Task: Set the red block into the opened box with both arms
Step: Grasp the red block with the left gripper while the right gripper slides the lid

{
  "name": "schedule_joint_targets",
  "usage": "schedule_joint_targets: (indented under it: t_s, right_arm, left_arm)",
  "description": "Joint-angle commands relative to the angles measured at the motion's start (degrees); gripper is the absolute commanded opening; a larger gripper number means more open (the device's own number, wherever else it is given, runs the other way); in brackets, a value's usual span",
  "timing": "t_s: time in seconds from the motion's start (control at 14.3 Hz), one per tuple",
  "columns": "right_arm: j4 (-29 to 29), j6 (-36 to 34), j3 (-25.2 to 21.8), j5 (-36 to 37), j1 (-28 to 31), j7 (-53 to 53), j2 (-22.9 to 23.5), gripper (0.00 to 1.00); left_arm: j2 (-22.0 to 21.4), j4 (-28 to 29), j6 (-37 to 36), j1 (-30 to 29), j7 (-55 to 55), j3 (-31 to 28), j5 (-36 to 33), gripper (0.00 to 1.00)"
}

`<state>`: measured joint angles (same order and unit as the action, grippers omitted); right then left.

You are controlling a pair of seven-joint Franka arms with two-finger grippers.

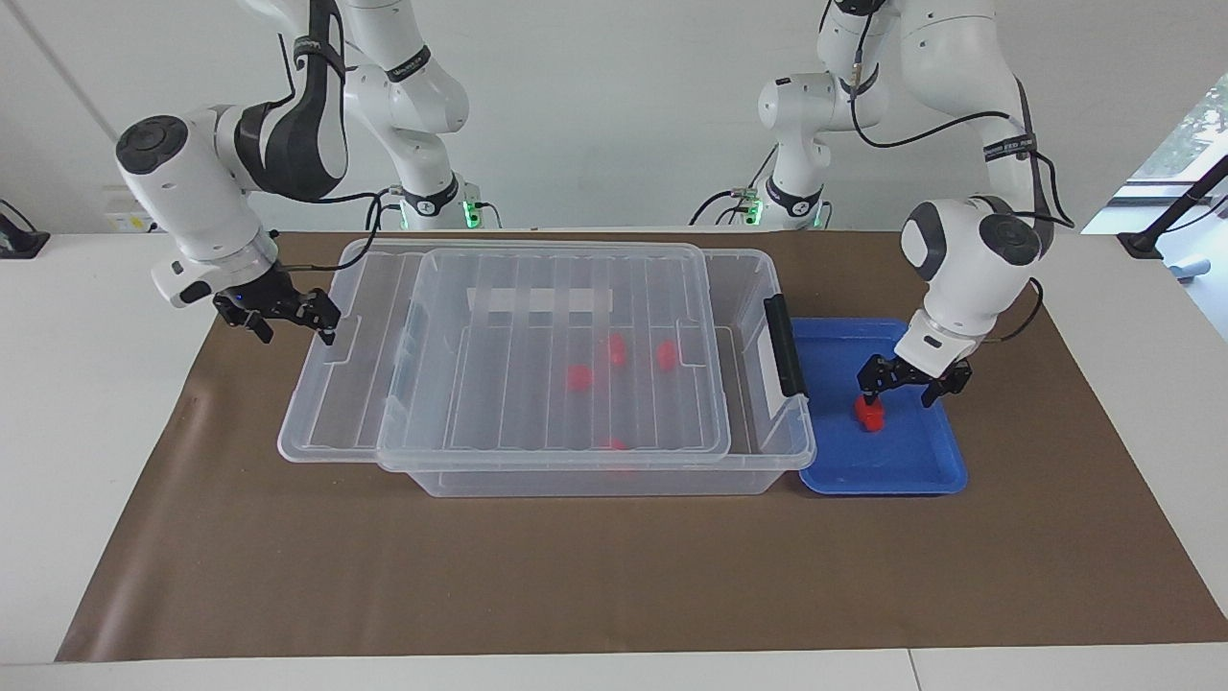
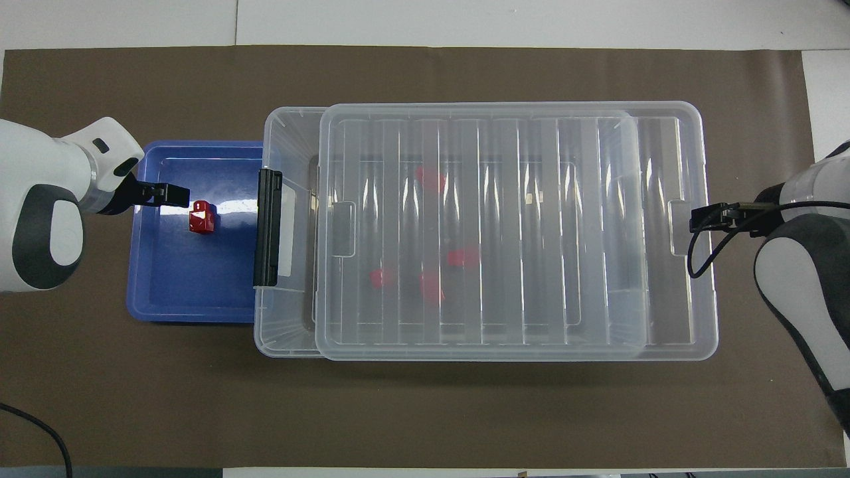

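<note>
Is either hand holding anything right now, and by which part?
Nothing gripped. Open left hand hangs over the red plastic block in the shallow blue tray; open right hand meets the end edge of the clear ribbed lid.

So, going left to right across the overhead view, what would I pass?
Left gripper → red block in the blue tray → black latch → lid slid across the box → right gripper.
</note>
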<state>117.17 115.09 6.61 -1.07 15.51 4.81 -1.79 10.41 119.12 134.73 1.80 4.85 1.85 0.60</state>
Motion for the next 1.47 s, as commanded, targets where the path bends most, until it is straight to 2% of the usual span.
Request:
schedule_joint_targets:
  t_s: [0.0, 0.28, 0.49, 0.77, 0.91, 0.98, 1.05, 1.4]
  right_arm:
    - [0.7, 1.3, 0.4, -0.2, 1.5, 2.7, -0.7, 1.00]
    - [0.1, 1.2, 0.2, 0.8, 3.6, 5.7, -0.5, 1.00]
    - [0.0, 1.3, 0.2, 1.2, 3.8, 6.8, -0.5, 1.00]
    - [-0.2, 1.3, 0.2, 1.9, 4.8, 7.9, -0.4, 1.00]
    - [-0.4, 1.9, 0.2, 1.9, 5.9, 9.5, -0.1, 1.00]
    - [-0.4, 2.2, 0.2, 1.9, 6.3, 10.5, -0.1, 1.00]
    - [-0.4, 2.3, 0.2, 1.9, 6.9, 11.4, -0.1, 1.00]
    - [-0.9, 2.2, 0.2, 1.9, 8.0, 12.5, -0.1, 1.00]
  left_arm:
    - [-0.6, 4.2, 5.0, 2.1, -2.8, -0.5, 0.5, 1.00]
    - [-0.8, 6.4, 6.4, 2.3, -4.5, -0.5, 0.5, 1.00]
    - [0.6, 6.6, 9.7, 2.2, -4.6, -0.5, 0.5, 1.00]
    - [1.2, 6.6, 10.4, 2.2, -4.3, -0.5, 0.5, 1.00]
    - [1.1, 6.6, 10.3, 1.6, -4.7, -0.6, 0.5, 0.67]
    - [1.1, 6.5, 10.0, 1.4, -4.9, -0.6, 0.5, 0.26]
    - [1.0, 6.6, 9.9, 1.4, -5.0, -0.6, 0.5, 0.00]
    - [-0.2, 5.5, 8.3, 1.4, -4.9, -0.8, 0.5, 0.00]
